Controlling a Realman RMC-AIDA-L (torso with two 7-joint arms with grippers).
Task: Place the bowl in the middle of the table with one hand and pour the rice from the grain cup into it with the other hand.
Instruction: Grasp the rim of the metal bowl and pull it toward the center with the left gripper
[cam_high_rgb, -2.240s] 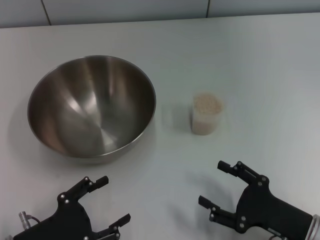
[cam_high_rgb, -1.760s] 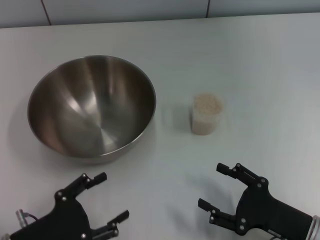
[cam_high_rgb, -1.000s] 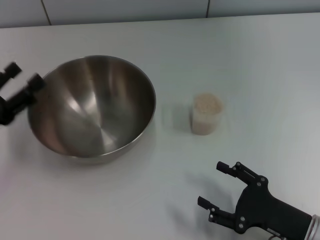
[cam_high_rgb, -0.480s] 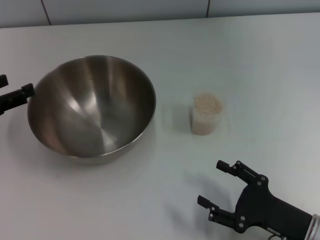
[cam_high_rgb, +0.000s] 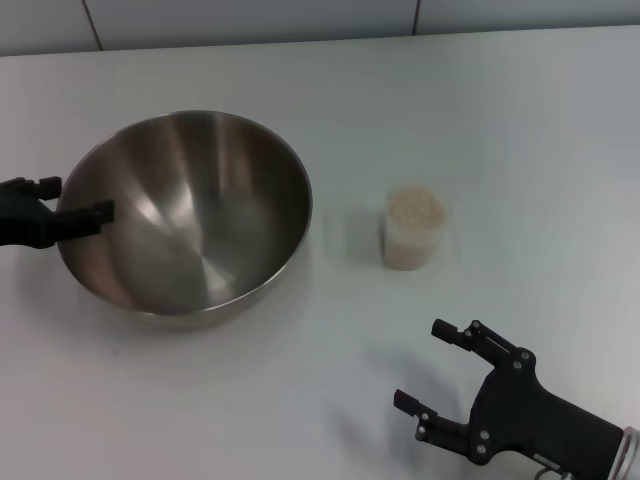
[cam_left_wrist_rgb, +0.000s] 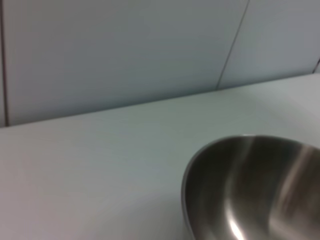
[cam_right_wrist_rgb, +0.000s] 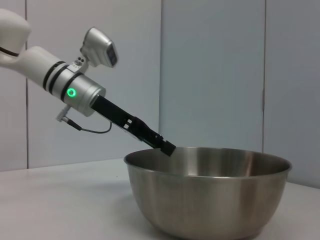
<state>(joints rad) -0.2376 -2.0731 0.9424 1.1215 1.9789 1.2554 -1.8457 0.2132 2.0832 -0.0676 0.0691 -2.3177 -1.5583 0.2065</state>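
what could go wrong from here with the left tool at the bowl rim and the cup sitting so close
1. The left tool straddles the thin rim of the steel bowl, one finger inside and one outside. A pinch on that slick curved wall might slip or tip the bowl.
2. The grain cup, full of rice, stands just right of the bowl. Sliding the bowl toward the table's middle may knock it over.
3. The right tool waits open nearby.

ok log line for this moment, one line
left gripper: open, straddling bowl left rim | right gripper: open, parked near table front | grain cup: upright, full of rice, right of bowl
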